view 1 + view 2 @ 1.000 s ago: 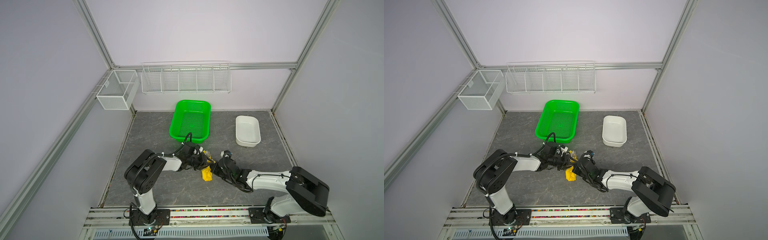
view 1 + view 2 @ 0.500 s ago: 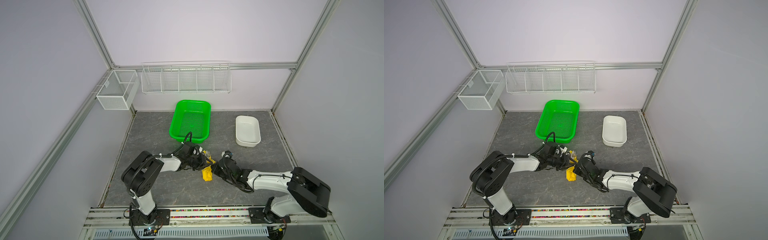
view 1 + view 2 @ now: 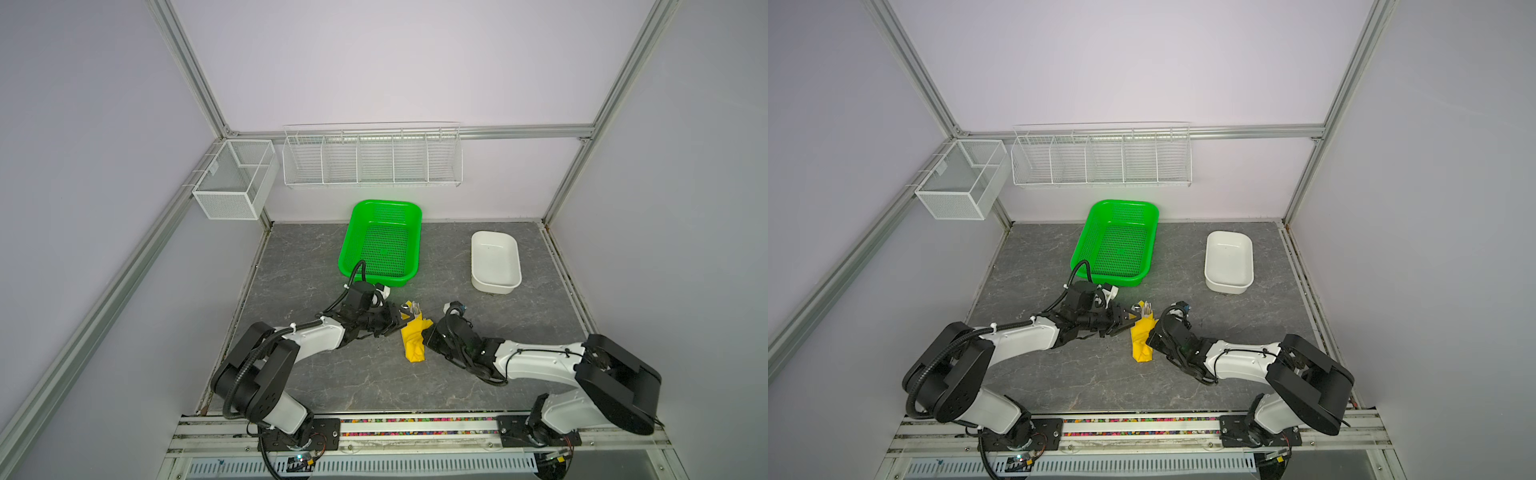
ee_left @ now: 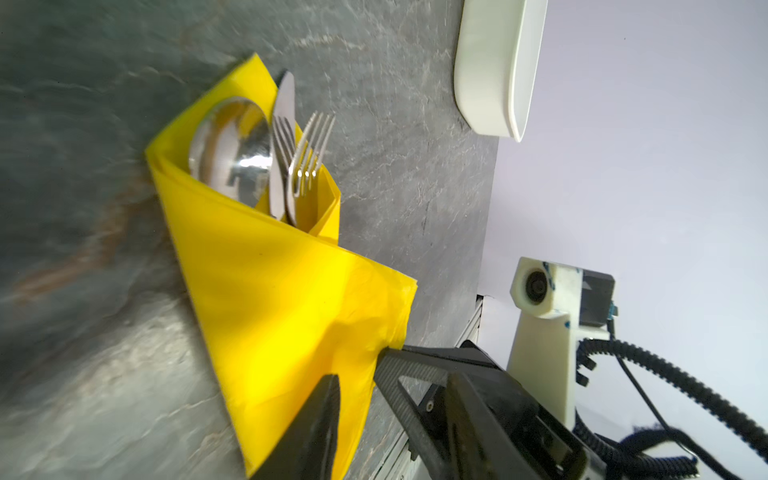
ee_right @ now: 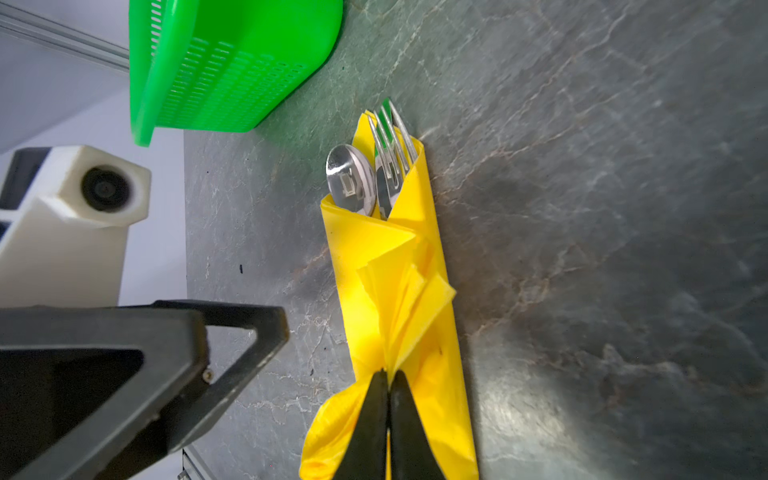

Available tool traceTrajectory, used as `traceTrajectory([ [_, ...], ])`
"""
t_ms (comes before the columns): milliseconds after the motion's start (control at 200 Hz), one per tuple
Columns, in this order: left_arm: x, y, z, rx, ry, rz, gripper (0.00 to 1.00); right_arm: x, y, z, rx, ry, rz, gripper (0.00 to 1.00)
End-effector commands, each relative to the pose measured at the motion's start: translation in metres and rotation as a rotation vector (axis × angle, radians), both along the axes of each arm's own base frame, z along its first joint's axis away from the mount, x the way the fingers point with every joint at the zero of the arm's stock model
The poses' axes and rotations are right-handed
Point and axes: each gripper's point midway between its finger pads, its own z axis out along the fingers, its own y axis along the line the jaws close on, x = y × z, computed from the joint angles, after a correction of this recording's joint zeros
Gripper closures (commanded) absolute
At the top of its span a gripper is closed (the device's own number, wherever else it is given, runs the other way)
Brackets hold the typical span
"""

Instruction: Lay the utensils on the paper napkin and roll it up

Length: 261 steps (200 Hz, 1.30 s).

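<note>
The napkin (image 5: 365,245) lies as a narrow roll on the table (image 3: 332,374) at the near middle, between the two arms. The cutlery (image 5: 351,178) is inside it, heads poking out of the far end toward the green basket (image 3: 384,202); the white dish (image 3: 494,257) sits well apart at the far right. The right gripper (image 5: 388,376) is closed tight on a loose fold at the near part of the roll. The left gripper (image 3: 1128,322) stands just beside the roll on its left, jaws partly apart and holding nothing that I can see. The step in hand looks like closing the last flap. To do it well, the right gripper should draw that fold low and snug across the roll rather than lift it, since an upward tug would likely loosen the wraps or tip the cutlery out of the open far end. The left gripper can steady the roll's left side, pressing on paper and not on the metal heads. The right wrist view shows the pinch itself, the bunched flaps mid-roll, and the gap between the left gripper's finger (image 5: 257,328) and the roll. The left wrist view shows the spoon (image 4: 230,149), knife (image 4: 284,95) and fork (image 4: 309,158) side by side in the mouth, with a corner running out to the right gripper. In both top views the fork tines and the spoon's bowl show, and the pinch is too small to read.
</note>
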Motion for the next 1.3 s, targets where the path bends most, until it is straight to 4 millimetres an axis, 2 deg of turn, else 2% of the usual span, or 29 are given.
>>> traceTrajectory([
  [0,-0.014,0.022,-0.018,0.108,0.004,0.004,0.57,0.004,-0.002,-0.001,0.028,0.023,-0.045,0.92],
  [125,-0.029,0.038,-0.031,0.176,0.013,0.001,0.63,0.004,-0.001,0.0,0.03,0.02,-0.043,0.92],
  [215,-0.03,0.04,-0.036,0.187,0.026,0.009,0.7,0.004,-0.001,0.0,0.031,0.02,-0.043,0.92],
  [445,-0.007,0.018,-0.023,0.113,0.003,0.006,0.78,0.004,0.0,0.001,0.034,0.019,-0.04,0.92],
  [625,-0.002,-0.002,-0.023,0.048,0.022,-0.036,0.82,0.004,0.0,0.001,0.034,0.019,-0.04,0.92],
  [785,-0.005,-0.015,-0.029,0.043,0.032,-0.072,0.83,0.004,0.0,0.001,0.034,0.018,-0.041,0.92],
  [985,-0.01,-0.02,-0.049,0.071,0.07,-0.094,0.83,0.005,0.001,0.002,0.038,0.018,-0.036,0.91],
  [1155,-0.015,-0.019,-0.057,0.074,0.088,-0.099,0.83,0.007,0.0,0.006,0.05,0.016,-0.032,0.83],
  [1300,-0.015,-0.022,-0.056,0.068,0.088,-0.109,0.83,0.01,0.002,0.014,0.075,0.026,-0.013,0.59],
])
